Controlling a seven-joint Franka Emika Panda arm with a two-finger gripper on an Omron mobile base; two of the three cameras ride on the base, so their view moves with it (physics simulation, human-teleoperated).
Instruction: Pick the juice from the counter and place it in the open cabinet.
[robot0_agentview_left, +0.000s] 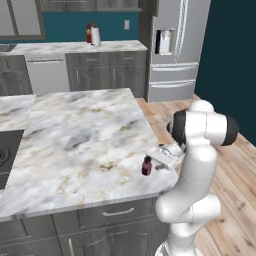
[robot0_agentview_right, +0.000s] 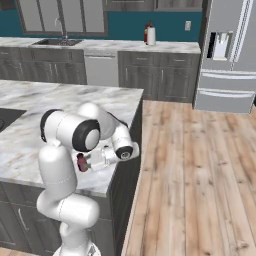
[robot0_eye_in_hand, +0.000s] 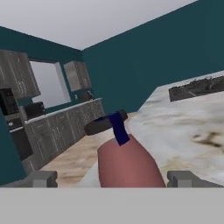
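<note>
The spread hand (robot0_eye_in_hand: 111, 178) brackets the juice (robot0_eye_in_hand: 124, 164) on the counter (robot0_agentview_left: 80, 140), not yet pinching. Next, I judge, comes pressing together, then lifting.

No text, label, brand or number is legible anywhere — the juice (robot0_eye_in_hand: 127, 164) between the claw's fingertips shows a plain blue band, and the refrigerator (robot0_agentview_left: 172, 47) far beyond carries no readable marking.
</note>
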